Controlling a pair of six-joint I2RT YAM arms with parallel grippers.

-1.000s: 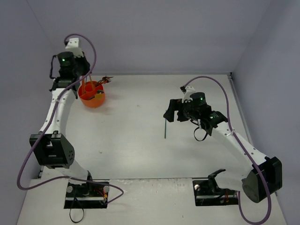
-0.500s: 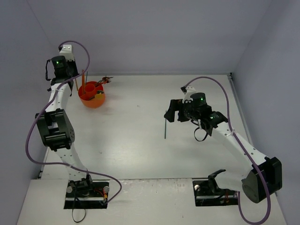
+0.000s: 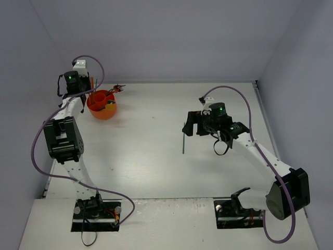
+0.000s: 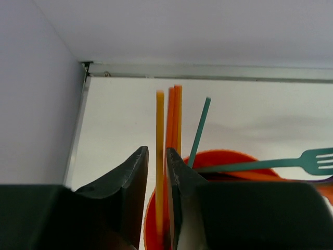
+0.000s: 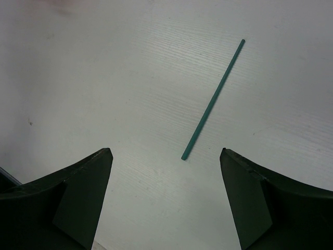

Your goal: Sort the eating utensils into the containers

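The orange-red cup [image 3: 105, 113] stands at the far left of the table with several utensils in it. In the left wrist view its rim [image 4: 229, 154] shows behind my fingers, with orange chopsticks [image 4: 175, 117], a teal chopstick [image 4: 201, 127] and a teal fork [image 4: 312, 159] in it. My left gripper [image 3: 87, 89] is at the cup's left rim. Its jaws [image 4: 157, 172] stand narrowly apart around an upright gold chopstick [image 4: 159, 125], with a gap on each side. My right gripper [image 3: 190, 128] is wide open well above a teal chopstick [image 3: 183, 144] that lies on the table [image 5: 213, 101].
The side wall [image 4: 36, 104] is close on the left of the cup, and the back wall [image 3: 171, 47] is just behind it. Utensil ends [image 3: 117, 88] stick out of the cup toward the back right.
My left wrist swung back to the left, then came down a long way toward the cup, and the upright chopsticks now stand in it. My right arm has barely moved.
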